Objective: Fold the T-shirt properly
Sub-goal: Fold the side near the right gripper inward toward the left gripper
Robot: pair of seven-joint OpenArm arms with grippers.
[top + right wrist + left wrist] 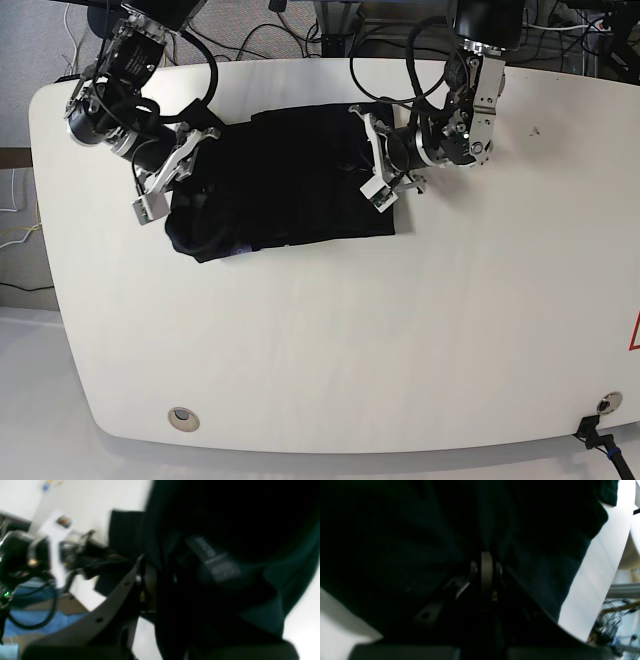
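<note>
The black T-shirt lies bunched on the white table, at the far middle. A bit of blue-purple print shows at its front edge. My left gripper is at the shirt's right edge. In the left wrist view it is shut on the dark cloth, and folds run into the fingertips. My right gripper is at the shirt's left edge. In the right wrist view it is shut on the cloth, with the neck label just beside it.
A round hole sits near the table's front left, and a cable fitting at the front right corner. Cables and equipment crowd the space behind the table's far edge.
</note>
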